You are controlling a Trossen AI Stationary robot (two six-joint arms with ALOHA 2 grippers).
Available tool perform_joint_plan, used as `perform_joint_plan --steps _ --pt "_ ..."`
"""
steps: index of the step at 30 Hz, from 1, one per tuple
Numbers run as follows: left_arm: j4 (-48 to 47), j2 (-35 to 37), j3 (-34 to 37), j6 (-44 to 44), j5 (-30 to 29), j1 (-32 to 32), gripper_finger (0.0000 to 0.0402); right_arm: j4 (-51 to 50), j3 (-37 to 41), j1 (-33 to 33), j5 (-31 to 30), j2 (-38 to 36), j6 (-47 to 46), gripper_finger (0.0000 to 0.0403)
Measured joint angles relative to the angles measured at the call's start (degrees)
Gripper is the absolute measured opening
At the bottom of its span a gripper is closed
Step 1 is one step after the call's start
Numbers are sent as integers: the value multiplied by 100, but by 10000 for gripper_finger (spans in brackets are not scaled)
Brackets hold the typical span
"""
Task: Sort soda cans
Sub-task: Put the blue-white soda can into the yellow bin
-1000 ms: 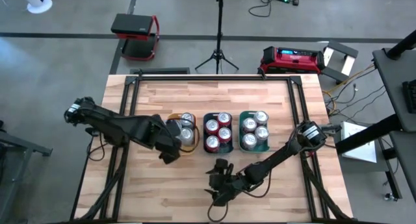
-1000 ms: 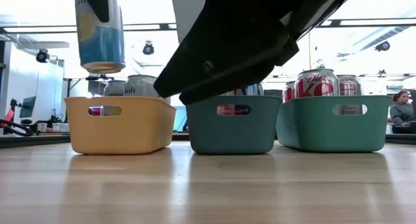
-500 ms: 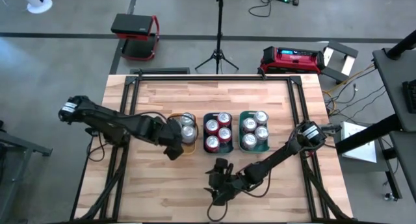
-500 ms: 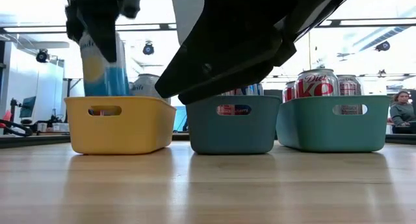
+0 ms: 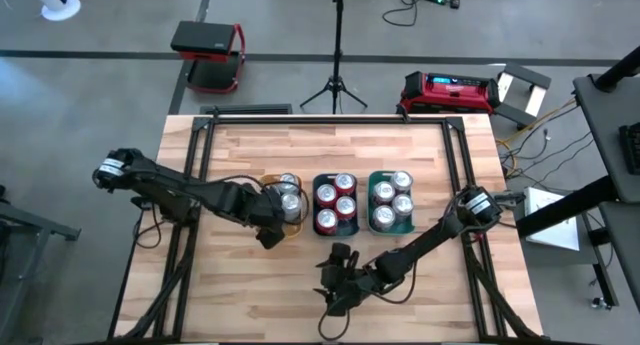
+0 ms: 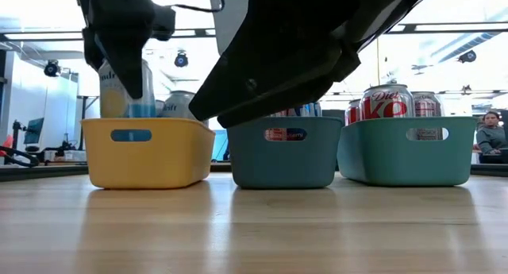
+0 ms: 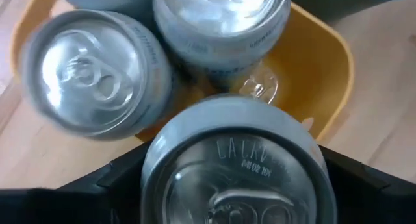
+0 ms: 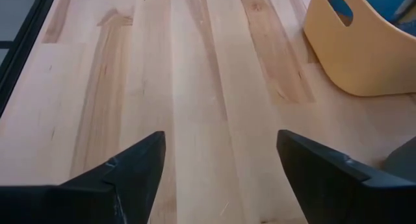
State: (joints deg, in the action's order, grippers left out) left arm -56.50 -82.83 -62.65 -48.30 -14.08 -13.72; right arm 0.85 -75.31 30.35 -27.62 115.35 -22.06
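Nearest you, your right gripper (image 5: 335,285) rests spread open over bare table (image 5: 240,295). Farther, your left gripper (image 5: 272,217) grips a silver can (image 7: 234,169) inside the yellow tray (image 6: 147,153), beside two more cans (image 7: 97,68).

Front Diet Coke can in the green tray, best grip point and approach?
Grip the Diet Coke can on the body just under its top, coming straight down. It stands upright, packed against other cans, and the green tray wall hides its lower half.
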Motion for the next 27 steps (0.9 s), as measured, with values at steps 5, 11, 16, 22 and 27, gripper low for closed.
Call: perform_joint_plan --steps 5,11,16,22,27 --pt "91 -380 -7 133 86 11 333 -1 0 0 1 0 -4 301" --pt "40 -572 -162 469 120 11 333 -8 0 0 4 0 -39 310" --pt "-114 -568 -417 580 131 11 333 -10 0 0 7 0 -37 308" --pt "-534 -551 -963 695 98 9 336 -11 0 0 10 0 -33 298" --pt "-1190 -549 -1467 733 94 2 353 -16 0 0 11 0 -37 300"
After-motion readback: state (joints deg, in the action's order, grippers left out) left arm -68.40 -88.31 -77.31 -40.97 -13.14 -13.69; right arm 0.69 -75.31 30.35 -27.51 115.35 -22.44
